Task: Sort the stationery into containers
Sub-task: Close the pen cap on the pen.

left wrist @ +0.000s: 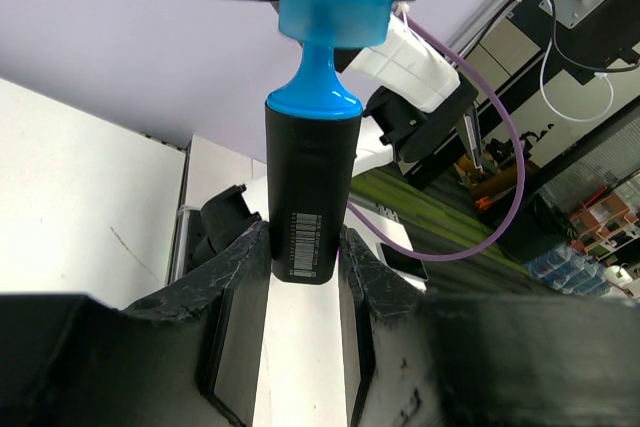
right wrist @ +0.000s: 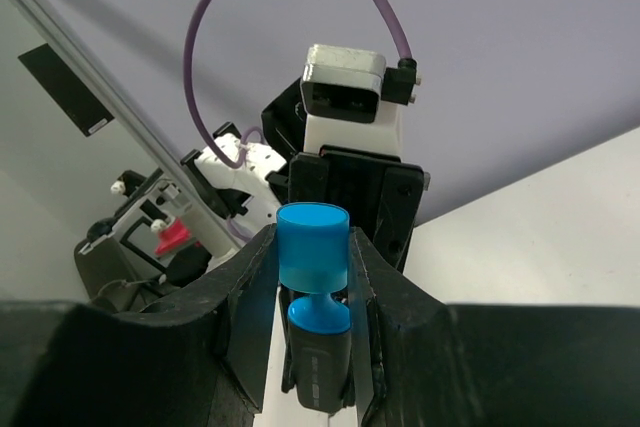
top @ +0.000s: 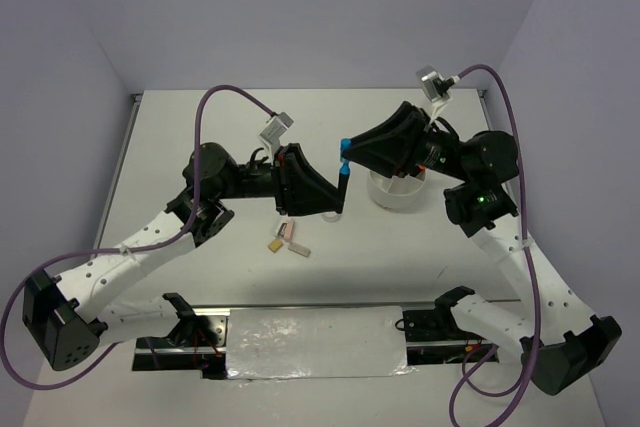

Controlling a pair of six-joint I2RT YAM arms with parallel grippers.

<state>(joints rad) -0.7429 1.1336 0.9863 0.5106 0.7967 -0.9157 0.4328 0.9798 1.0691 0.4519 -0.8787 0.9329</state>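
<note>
Both arms meet above the middle of the bench (top: 200, 127), sharing one black plastic marker with a blue collar (left wrist: 310, 187), which hangs clear of the surface, roughly upright and slightly tilted, just left of the round white divided tub (top: 395, 195). My left fingers (left wrist: 238, 312) are closed on the lower end of the black barrel, one pad on each side near its printed barcode. My right fingers (right wrist: 255, 287) are clamped on the blue cylindrical cap (right wrist: 313, 242) at the top. A narrow blue neck shows between cap and collar, and I cannot tell whether the cap is fully seated or partly drawn off. The tub stands right of the bench's centre, partly hidden behind the right arm in the top view. A small pink eraser (top: 290, 234) and a tiny tan piece (top: 273, 243) lie close together on the bench toward the near edge, below the left arm's wrist. I judge the marker to be light and rigid, with a smooth plastic skin that could slide or swing between flat pads. The best hold is across the barrel near mid-length, squarely, not out at the end. The cap is probably a push fit, so any pull or push should run straight along the marker's axis.
</note>
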